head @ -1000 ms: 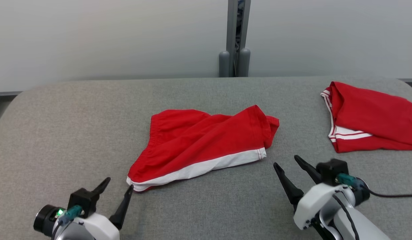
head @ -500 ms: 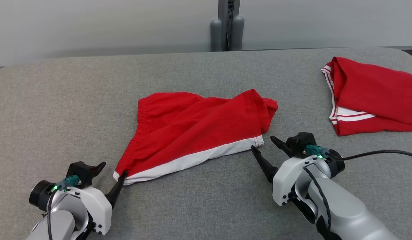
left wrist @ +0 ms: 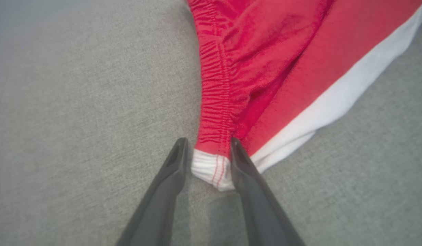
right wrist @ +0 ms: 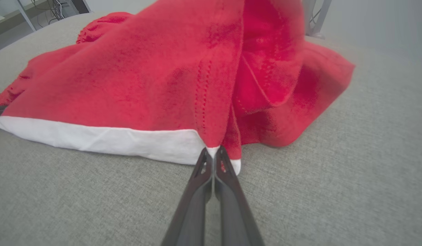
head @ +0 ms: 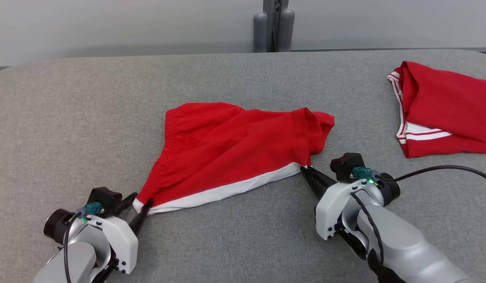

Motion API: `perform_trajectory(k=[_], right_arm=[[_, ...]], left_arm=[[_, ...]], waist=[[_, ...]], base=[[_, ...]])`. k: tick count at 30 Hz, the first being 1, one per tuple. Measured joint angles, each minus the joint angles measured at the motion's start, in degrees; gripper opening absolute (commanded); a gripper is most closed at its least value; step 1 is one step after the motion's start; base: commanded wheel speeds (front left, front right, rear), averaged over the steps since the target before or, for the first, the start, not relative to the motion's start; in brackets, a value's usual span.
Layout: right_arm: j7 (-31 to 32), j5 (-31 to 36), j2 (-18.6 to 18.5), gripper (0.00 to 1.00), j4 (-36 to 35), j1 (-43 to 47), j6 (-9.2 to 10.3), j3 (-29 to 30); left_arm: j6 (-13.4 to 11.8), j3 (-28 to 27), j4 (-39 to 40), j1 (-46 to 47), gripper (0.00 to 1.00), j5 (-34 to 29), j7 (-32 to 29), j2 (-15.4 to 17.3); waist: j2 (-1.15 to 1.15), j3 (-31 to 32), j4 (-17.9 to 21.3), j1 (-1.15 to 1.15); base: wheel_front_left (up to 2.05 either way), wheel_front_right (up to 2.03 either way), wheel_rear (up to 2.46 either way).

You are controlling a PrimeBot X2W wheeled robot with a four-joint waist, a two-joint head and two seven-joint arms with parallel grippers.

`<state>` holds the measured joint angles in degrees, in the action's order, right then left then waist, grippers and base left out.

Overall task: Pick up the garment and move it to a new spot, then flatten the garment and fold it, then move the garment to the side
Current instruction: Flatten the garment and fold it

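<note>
Red shorts [head: 235,149] lie on the middle of the bench [head: 243,243]. My left end effector [head: 142,198] is not yet clenched: its fingers [left wrist: 170,177] straddle the waistband corner, narrower than a moment ago. My right end effector [head: 304,169], open beside the hem before, now grasps the white-striped hem corner. Another red garment [head: 447,110] lies far right.

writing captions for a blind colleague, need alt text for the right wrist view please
The right gripper is pinched shut on the white-trimmed corner of crumpled red shorts, which lie on a grey fabric surface.
</note>
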<state>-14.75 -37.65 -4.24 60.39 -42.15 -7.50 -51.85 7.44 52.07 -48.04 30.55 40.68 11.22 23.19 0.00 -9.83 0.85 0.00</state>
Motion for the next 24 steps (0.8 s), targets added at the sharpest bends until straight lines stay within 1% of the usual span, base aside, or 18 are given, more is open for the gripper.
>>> perform_trajectory(k=[4, 7, 9, 14, 16, 18, 20, 22, 24], right_arm=[[-0.12, -1.11, -0.05, 0.0, -1.2, -0.85, 0.0, -0.79], [-0.18, -1.54, -1.03, 0.0, -4.02, -0.92, 0.0, -0.51], [-0.19, -1.71, -2.01, 0.0, -6.33, -0.92, 0.0, 0.0], [-0.24, -3.02, -4.32, 0.0, -11.73, -0.01, 0.0, 0.42], [-0.23, -3.96, -5.16, 0.0, -13.91, -0.06, 0.0, 0.01], [-0.24, -6.6, -5.75, 0.0, -16.14, -0.79, 0.0, -0.09], [-0.05, -10.17, -6.39, 0.0, -18.33, -1.86, 0.0, -0.86], [1.46, -13.1, -7.34, 0.0, -20.18, -4.63, 0.0, -1.86], [2.97, -15.4, -8.65, 0.0, -20.79, -8.69, 0.0, -2.23]], left_arm=[[0.05, 1.88, -1.36, 1.52, 0.0, 1.44, 1.78, -0.4], [0.04, 2.78, -1.01, 1.92, 0.0, 1.89, 2.83, 0.25], [0.04, 3.27, 0.49, 2.1, 0.0, 2.14, 3.24, 0.86], [0.03, 2.81, 5.75, 4.65, 0.0, -1.08, 3.67, 3.88], [-0.22, 0.98, 9.54, 5.88, 0.0, -2.4, 3.69, 4.88], [-0.54, -0.04, 13.0, 7.51, 0.0, -4.0, 3.68, 6.08], [-0.52, -1.22, 15.77, 8.84, 0.0, -3.48, 3.7, 6.78], [-0.43, -1.43, 17.61, 11.0, 0.0, -3.78, 3.25, 8.34], [-0.36, -2.44, 19.08, 14.49, 0.0, -2.55, 1.99, 9.48]], waist=[[0.0, -0.37, -0.26, 0.0], [0.0, -0.09, -0.31, 0.0], [0.0, 0.27, -0.33, 0.0], [0.0, 1.54, -0.49, 0.0], [0.0, 2.06, -0.5, 0.0], [0.0, 2.4, -0.44, 0.0], [0.0, 2.73, -0.37, 0.0], [0.0, 2.77, -0.01, 0.0], [0.0, 2.39, 0.28, 0.0]], base=[[0.0, 0.0, 0.0], [0.0, 0.0, 0.0], [0.0, 0.0, 0.0], [0.0, 0.0, 0.0], [0.0, 0.0, 0.0], [0.0, 0.0, 0.0], [0.0, 0.0, 0.0], [0.0, 0.0, 0.0], [0.0, 0.0, 0.0]])
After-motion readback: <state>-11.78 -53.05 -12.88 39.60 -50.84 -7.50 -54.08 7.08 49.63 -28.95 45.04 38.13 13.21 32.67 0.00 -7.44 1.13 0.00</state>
